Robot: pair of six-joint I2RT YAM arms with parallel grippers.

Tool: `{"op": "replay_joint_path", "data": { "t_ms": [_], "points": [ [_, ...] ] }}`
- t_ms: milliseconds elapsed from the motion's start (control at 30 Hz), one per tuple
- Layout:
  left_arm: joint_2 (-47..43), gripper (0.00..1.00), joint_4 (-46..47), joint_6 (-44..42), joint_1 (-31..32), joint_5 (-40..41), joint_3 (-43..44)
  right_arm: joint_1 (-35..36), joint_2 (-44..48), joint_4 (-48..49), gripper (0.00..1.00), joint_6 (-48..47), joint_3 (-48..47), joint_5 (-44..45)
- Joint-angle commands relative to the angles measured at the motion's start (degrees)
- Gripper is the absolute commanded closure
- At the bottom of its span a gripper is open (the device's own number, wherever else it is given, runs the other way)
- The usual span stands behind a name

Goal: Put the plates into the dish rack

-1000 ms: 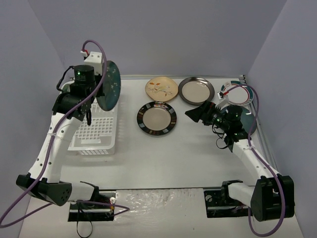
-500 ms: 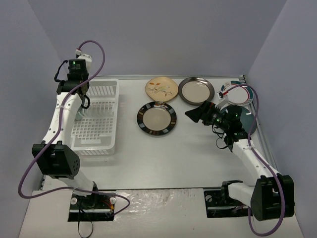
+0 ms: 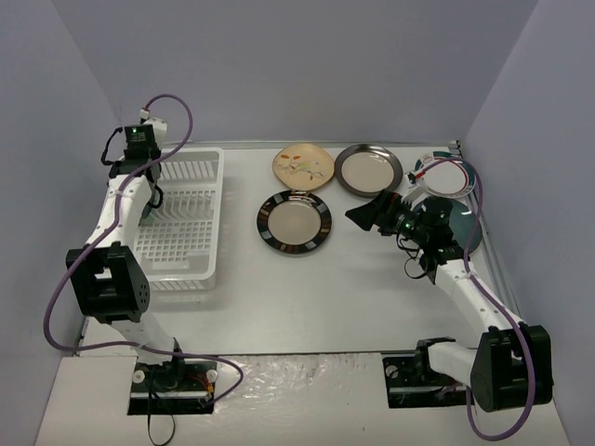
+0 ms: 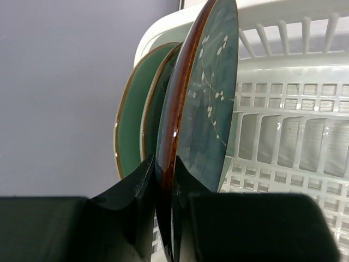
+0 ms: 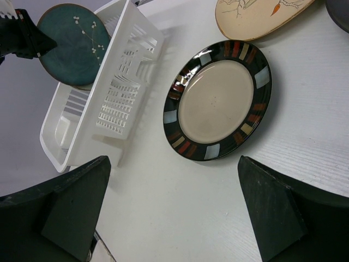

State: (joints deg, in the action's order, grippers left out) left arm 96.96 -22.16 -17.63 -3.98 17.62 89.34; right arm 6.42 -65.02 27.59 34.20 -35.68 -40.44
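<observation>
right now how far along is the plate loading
Done: two light teal ceramic plates stand in the white slotted dish rack. In hand: the left gripper holds a dark blue plate on edge beside them. Left: five plates lie on the table.

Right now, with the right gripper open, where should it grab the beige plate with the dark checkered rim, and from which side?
Take the checkered-rim plate by its rim, on the edge facing the right gripper, coming in low from that side. It lies flat on the table and looks too wide to span, so probably only the rim fits between the jaws.
</observation>
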Motion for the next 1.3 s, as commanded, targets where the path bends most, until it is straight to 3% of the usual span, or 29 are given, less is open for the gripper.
{"op": "replay_joint_path", "data": {
  "t_ms": [0,300,433,733,967,1100,1267],
  "points": [
    [-1.8,1.00,11.9,0.1,-0.6,0.2,1.6,0.3,0.0,4.4,0.00,-1.0,-1.2,-1.4],
    [-1.4,0.99,13.4,2.3,-1.4,0.1,-2.2,0.4,0.1,4.5,0.00,-1.0,-0.9,-1.1],
    [-2.3,0.71,13.7,3.6,-1.3,-0.2,-2.9,0.4,0.3,4.0,0.00,-1.1,-0.9,-0.6],
    [-7.0,0.32,11.9,6.9,-1.2,-3.1,-2.7,0.3,0.5,1.1,0.00,-1.7,-2.1,2.0],
    [-13.5,0.15,6.9,16.0,-1.0,-10.4,-1.3,-1.0,3.6,-9.7,0.00,-2.3,-3.1,19.9],
    [-18.4,0.04,1.5,25.5,-0.4,-16.0,-1.4,-4.7,5.4,-15.3,0.00,-0.1,-2.2,30.6],
    [-26.3,0.03,-0.7,36.1,0.4,-25.6,-8.1,-10.2,7.0,-22.5,0.00,2.2,-0.7,47.3]
  ]
}}
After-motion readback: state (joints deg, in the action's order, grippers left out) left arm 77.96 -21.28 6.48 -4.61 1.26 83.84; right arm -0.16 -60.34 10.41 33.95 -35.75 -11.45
